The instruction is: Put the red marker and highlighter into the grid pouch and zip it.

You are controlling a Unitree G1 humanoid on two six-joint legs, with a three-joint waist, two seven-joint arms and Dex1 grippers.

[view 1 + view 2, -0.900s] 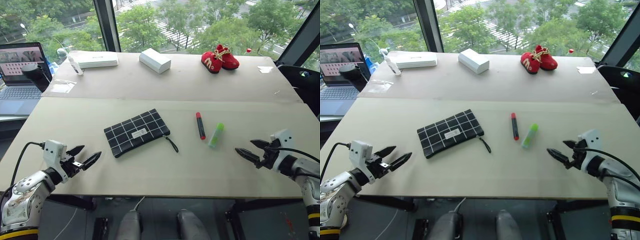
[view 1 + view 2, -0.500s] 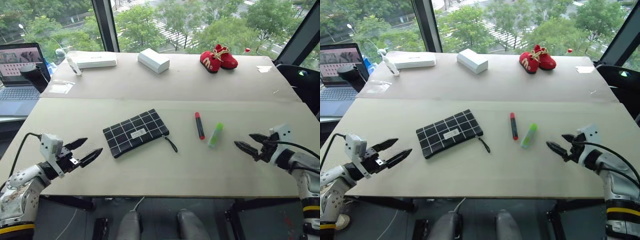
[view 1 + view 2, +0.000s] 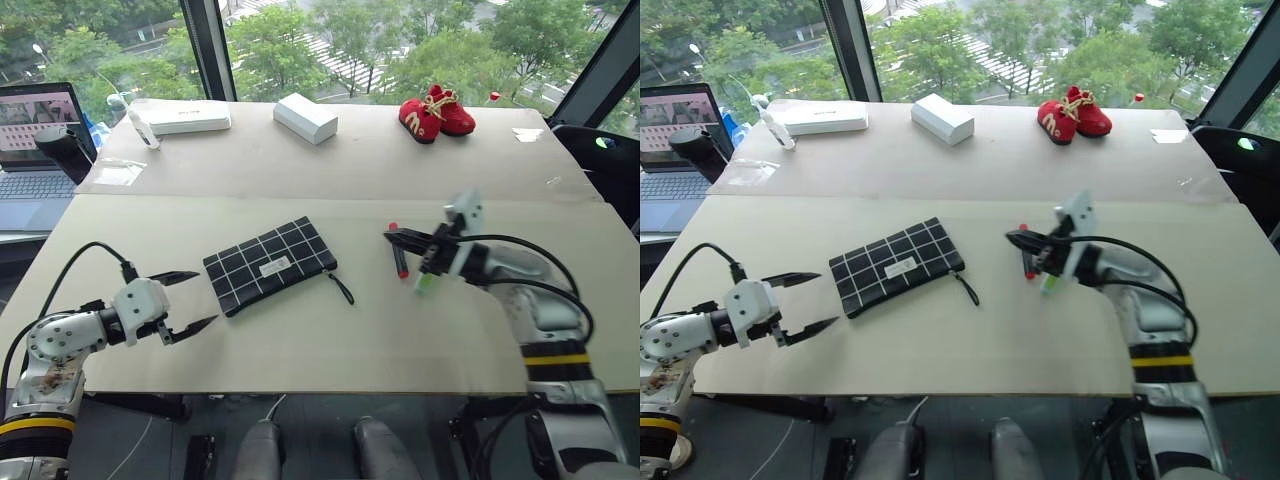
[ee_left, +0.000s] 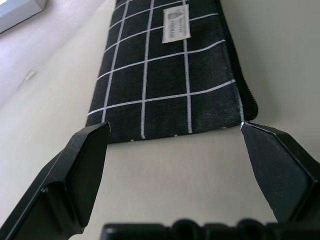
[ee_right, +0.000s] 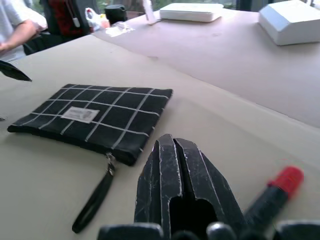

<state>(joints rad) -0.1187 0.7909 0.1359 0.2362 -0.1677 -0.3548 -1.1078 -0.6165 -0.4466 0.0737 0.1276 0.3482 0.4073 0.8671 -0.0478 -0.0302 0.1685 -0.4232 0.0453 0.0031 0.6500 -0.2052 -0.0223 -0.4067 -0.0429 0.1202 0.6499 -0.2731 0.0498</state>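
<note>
Lying flat near the middle of the table [image 3: 300, 330] is the grid pouch [image 3: 270, 264], with its label facing up and its black pull cord [image 3: 344, 289] trailing off toward 4 o'clock. The left gripper [image 3: 185, 301] is hovering at about 8 o'clock from the pouch, just beside its short edge and not touching it. Its two black fingers are standing wide apart, one toward each corner of that edge, and they are holding nothing. The red marker [image 3: 399, 254] is lying at 3 o'clock from the pouch, red cap pointing away from the robot. The highlighter [image 3: 426, 281] is peeking out just past the marker, partly hidden behind the arm. The right gripper [image 3: 391, 236] is hanging right over the marker's red cap. Its fingers are pressed tight together and are gripping nothing.
</note>
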